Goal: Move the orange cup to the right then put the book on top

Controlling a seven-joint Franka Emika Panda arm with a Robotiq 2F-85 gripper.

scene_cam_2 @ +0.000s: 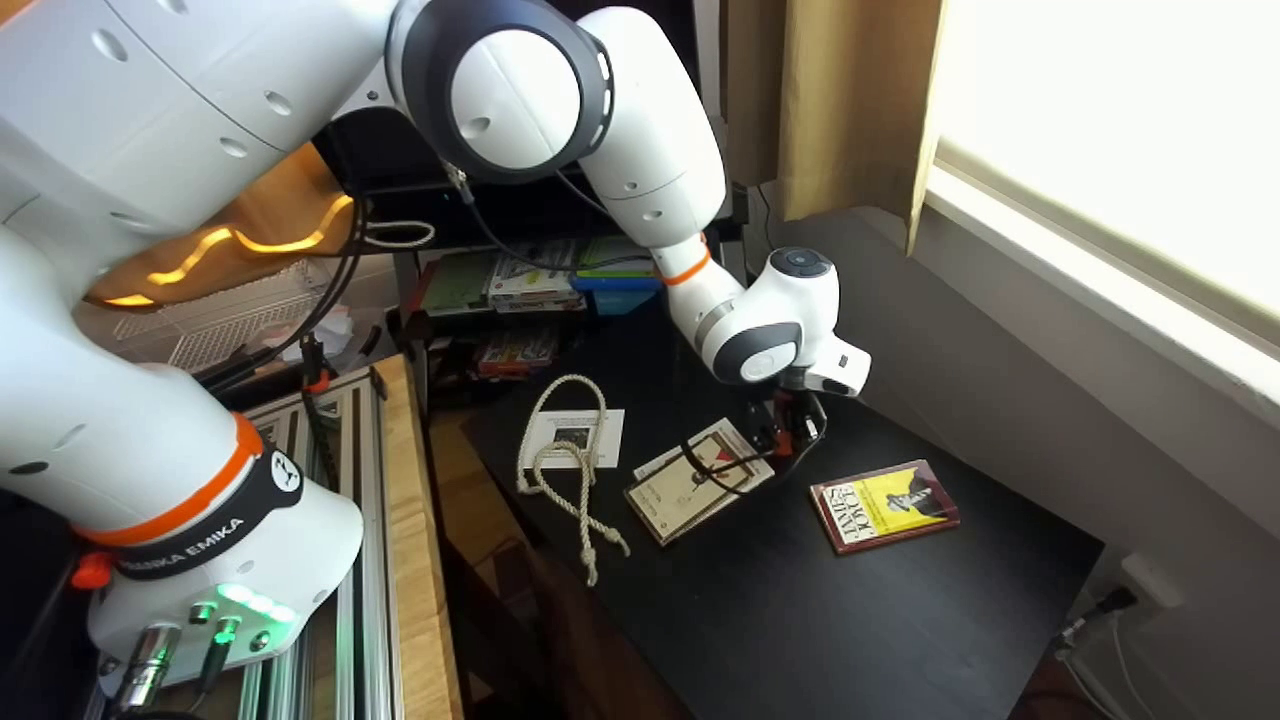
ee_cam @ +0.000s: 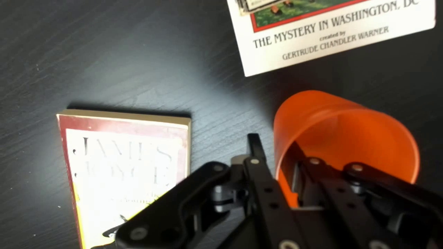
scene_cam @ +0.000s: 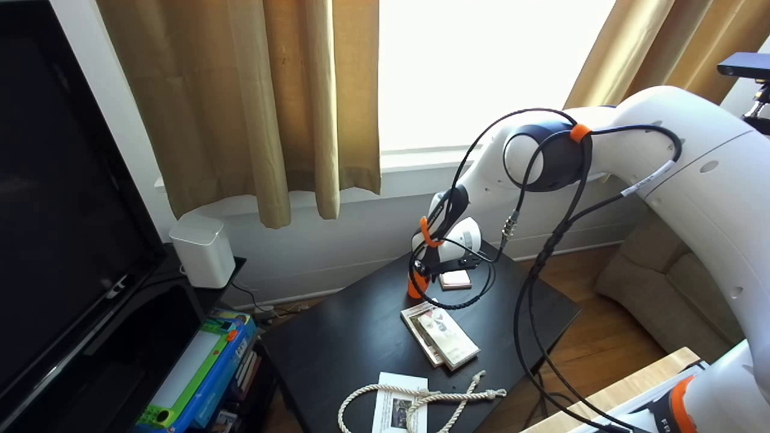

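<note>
The orange cup (ee_cam: 346,138) stands on the black table, its open mouth showing in the wrist view. In an exterior view the cup (scene_cam: 416,285) is partly hidden by the gripper. My gripper (ee_cam: 275,148) is at the cup's near wall. One finger is inside the cup and the other is outside it. A gap shows between the outer finger and the wall, so the jaws look partly open. The book (ee_cam: 124,166), with a James Joyce cover and a yellow strip, lies flat beside the gripper. The book also shows in both exterior views (scene_cam: 455,280) (scene_cam_2: 885,505).
Several stacked pale books (scene_cam_2: 700,480) lie close to the cup on the black table (scene_cam_2: 860,620). A white rope (scene_cam_2: 575,480) lies over a printed sheet (scene_cam_2: 610,440). The wall and window sill (scene_cam_2: 1100,270) run along the table's side. Black cables (scene_cam: 457,307) loop around the wrist.
</note>
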